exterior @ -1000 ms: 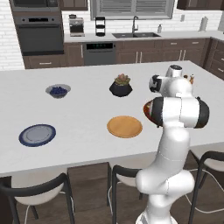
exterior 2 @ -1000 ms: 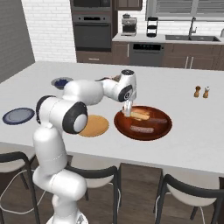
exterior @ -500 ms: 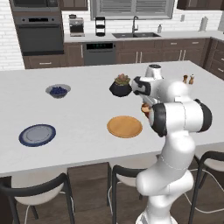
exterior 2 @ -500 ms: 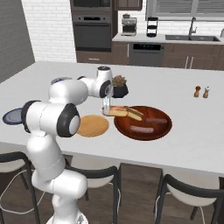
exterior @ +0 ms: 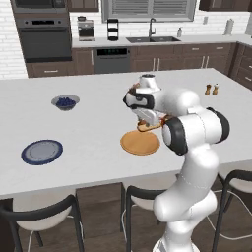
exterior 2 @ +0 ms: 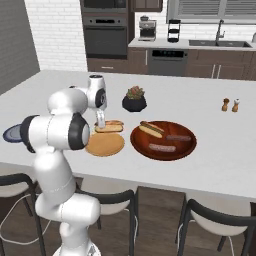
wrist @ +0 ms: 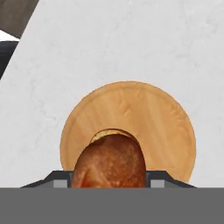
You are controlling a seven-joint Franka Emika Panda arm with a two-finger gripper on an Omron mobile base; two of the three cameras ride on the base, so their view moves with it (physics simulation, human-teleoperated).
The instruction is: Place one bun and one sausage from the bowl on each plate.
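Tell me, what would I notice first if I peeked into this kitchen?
Probably the big white robot arm bending over the counter, its pincer holding a bun just above the tan-orange plate. Right beside that plate sits a wide dark red-brown bowl with another bun and two sausages still inside.

A berry bowl sits at ten o'clock on the counter, a plant pot centrally, shakers at two o'clock.

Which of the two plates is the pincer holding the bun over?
The plain tan-orange plate, with the bun in the pincer above it; the grey-blue plate with the dark rim lies apart, bare.
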